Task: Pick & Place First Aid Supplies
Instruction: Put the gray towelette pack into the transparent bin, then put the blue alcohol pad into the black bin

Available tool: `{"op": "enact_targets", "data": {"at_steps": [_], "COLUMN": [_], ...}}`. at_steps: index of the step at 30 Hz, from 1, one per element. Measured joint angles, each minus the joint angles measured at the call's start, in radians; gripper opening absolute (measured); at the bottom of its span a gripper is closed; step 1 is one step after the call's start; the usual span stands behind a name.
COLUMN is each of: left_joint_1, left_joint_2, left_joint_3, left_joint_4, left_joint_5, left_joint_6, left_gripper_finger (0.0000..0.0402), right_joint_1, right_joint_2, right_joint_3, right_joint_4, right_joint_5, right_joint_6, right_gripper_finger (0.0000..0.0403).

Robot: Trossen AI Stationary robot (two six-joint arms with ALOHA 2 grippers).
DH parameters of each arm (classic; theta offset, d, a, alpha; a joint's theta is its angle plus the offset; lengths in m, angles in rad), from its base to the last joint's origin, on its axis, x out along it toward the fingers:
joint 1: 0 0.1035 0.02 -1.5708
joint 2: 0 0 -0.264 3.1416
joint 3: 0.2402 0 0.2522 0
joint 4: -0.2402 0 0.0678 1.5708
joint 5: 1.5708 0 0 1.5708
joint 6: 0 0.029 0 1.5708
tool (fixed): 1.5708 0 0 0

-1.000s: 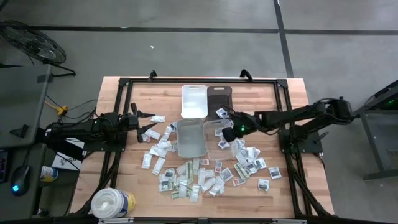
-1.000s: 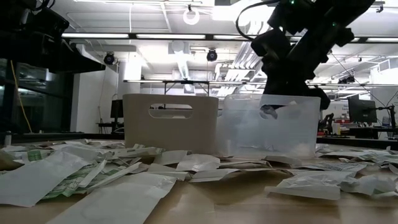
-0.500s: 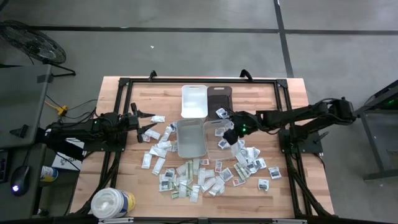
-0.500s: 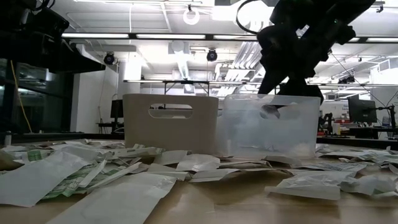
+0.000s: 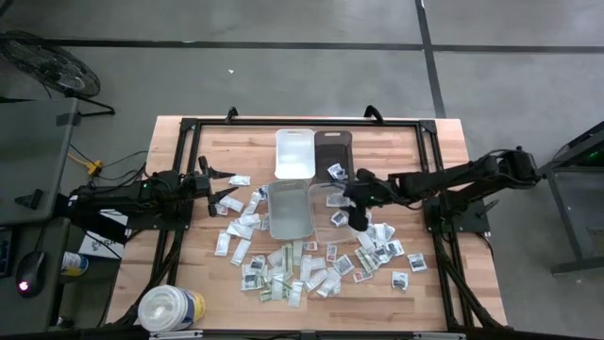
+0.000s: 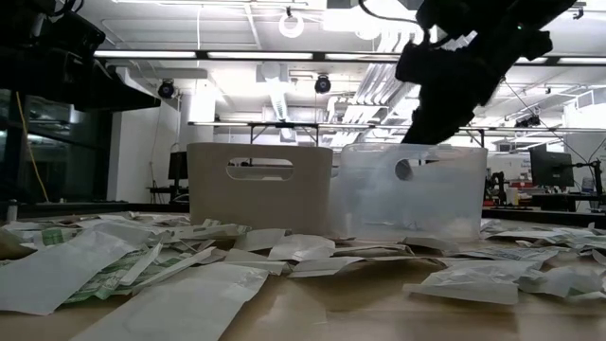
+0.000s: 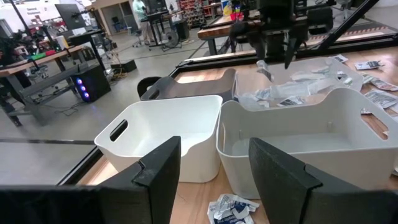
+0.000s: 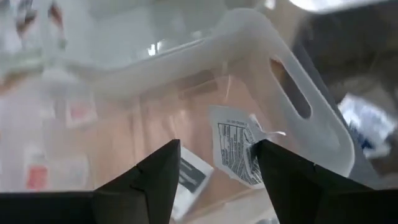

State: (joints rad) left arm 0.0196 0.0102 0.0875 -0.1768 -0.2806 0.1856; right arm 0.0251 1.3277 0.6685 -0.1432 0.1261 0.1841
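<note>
Right gripper is still over the clear bin, fingers now spread and empty; a packet lies just past them by the bin wall. It's inside the bin, clear of the rim. Left gripper waits, fingers apart.

Print on packets scattered over table: too small to read from above. Round tub: cut off by high view's bottom edge. Right gripper fingertips: lost in dark blob from above; in low view, arm cut off at top edge. Right wrist view blurred: packet text illegible, clear bin contents smeared. White bin floor partly hidden behind left gripper fingers.
</note>
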Motion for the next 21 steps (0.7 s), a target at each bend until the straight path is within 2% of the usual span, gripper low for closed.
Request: {"op": "enact_targets", "data": {"at_steps": [5, 9, 11, 15, 21], "left_joint_1": [0.0, 0.0, 0.0, 0.0, 0.0], "left_joint_2": [0.0, 0.0, 0.0, 0.0, 0.0], "left_joint_3": [0.0, 0.0, 0.0, 0.0, 0.0], "left_joint_4": [0.0, 0.0, 0.0, 0.0, 0.0], "left_joint_5": [0.0, 0.0, 0.0, 0.0, 0.0], "left_joint_6": [0.0, 0.0, 0.0, 0.0, 0.0], "left_gripper_finger": [0.0189, 0.0189, 0.0189, 0.0189, 0.0189], "right_joint_1": [0.041, 0.07, 0.079, 0.083, 0.083], "right_joint_2": [0.0, 0.0, 0.0, -0.021, -0.141], "right_joint_3": [0.0, 0.0, 0.0, 0.0, 0.0], "right_joint_4": [0.011, 0.027, 0.028, 0.007, -0.133], "right_joint_5": [0.012, 0.115, 0.18, 0.242, 0.318], "right_joint_6": [-0.261, -0.43, -0.465, -0.426, -0.15], "right_gripper_finger": [0.0201, 0.0196, 0.0195, 0.0195, 0.0195]}}
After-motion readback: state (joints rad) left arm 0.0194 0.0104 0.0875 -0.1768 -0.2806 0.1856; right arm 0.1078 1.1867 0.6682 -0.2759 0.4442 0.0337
